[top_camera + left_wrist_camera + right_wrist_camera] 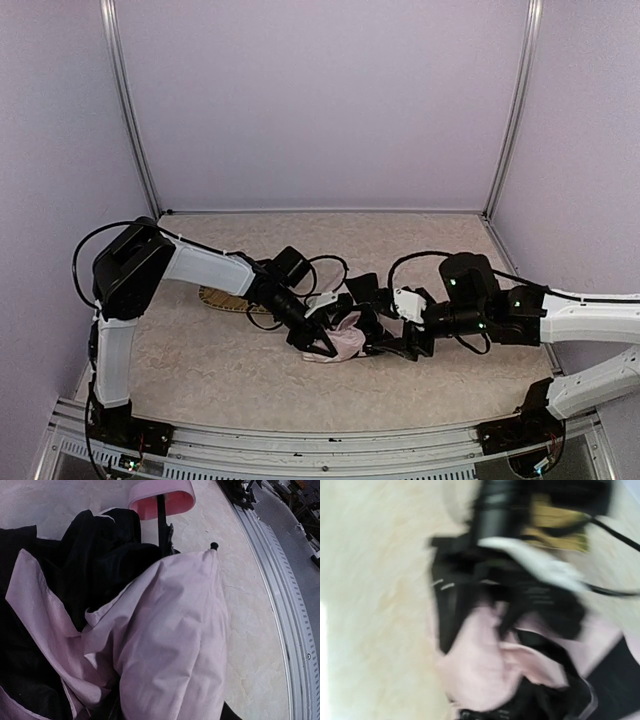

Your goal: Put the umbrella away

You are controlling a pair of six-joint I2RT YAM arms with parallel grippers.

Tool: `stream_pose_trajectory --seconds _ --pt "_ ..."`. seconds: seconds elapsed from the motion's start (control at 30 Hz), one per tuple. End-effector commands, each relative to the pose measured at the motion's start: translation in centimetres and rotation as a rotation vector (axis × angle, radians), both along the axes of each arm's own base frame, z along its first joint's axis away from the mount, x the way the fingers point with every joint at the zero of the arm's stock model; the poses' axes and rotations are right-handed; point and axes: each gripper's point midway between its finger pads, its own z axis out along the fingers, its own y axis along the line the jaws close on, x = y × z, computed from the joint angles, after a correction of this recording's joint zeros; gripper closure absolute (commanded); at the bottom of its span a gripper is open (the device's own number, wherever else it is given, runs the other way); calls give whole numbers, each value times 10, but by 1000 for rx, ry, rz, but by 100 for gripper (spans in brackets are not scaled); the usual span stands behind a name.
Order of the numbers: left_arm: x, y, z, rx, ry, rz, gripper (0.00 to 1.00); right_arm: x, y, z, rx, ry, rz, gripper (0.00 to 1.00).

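The umbrella (345, 338) is lying crumpled mid-tabletop (200, 370), right between both arms. The left claw (318, 345) is pinching a bunch of its pink fabric. The right claw (395, 348) is too blurry, can't tell if it's spread. Risk: it's only gripping loose cloth, so a pull is probably dragging the canopy looser, or the fabric's slipping out.

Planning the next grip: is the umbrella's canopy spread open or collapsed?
Collapsed but loose: the umbrella is a bunched heap of pink and black fabric, handle poking out.
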Motion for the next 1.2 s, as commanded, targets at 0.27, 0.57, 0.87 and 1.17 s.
stream_pose_trajectory --seconds 0.27,0.57,0.87,1.17 --pt "-62 52 -72 363 401 14 72 4 47 -81 -357 -194 168 5" --pt "-65 51 -74 359 441 -8 72 18 45 -141 -524 -116 118 29" --pt "-5 25 -25 127 246 147 45 -4 42 -149 -517 61 125 81" --pt "16 43 115 -411 -266 258 35 -55 24 -162 -526 474 167 85"
